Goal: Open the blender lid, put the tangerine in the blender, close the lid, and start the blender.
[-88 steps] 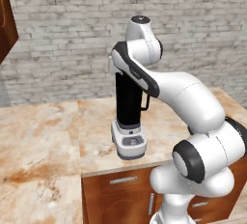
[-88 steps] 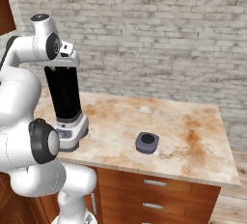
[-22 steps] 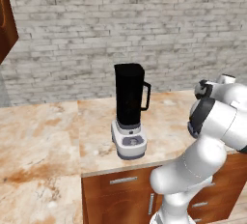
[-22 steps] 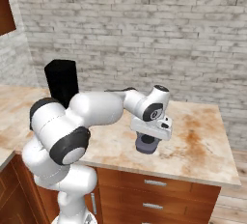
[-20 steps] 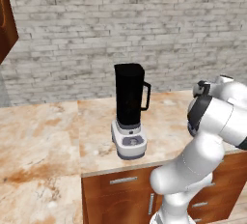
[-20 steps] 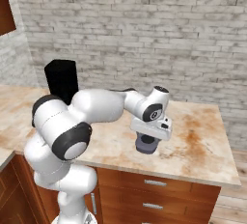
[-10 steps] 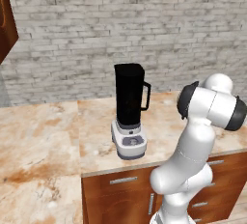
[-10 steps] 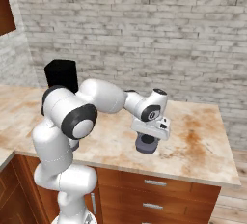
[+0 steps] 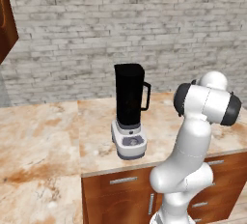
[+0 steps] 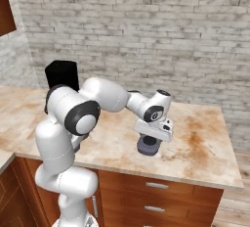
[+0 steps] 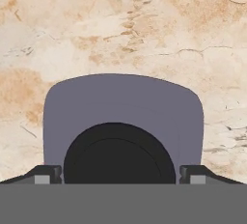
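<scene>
Swung away from the blender (image 9: 129, 112) and over to the far end of the counter (image 10: 205, 138) since the earliest frames, the white arm now holds its gripper (image 10: 155, 134) low over the blender lid (image 10: 148, 146), which lies flat on the marbled stone, well apart from the open-topped jar. From the hand camera, the two dark fingertips (image 11: 46, 174) stand close in, one on each side of the lid's round dark knob (image 11: 119, 153), with only slim gaps and nothing yet clamped; the jaws have nearly closed onto it. A good pick here looks to call for a centred, level squeeze on the knob, then a straight lift so the grey cap does not skid across the stone. No tangerine can be made out in these pictures, so whether it is already in the jar cannot be told. Around the lid the counter offers no obstacle; the brick wall (image 10: 146, 35) stands well behind, and the blender's side handle (image 9: 146, 96) faces the arm's return path.
</scene>
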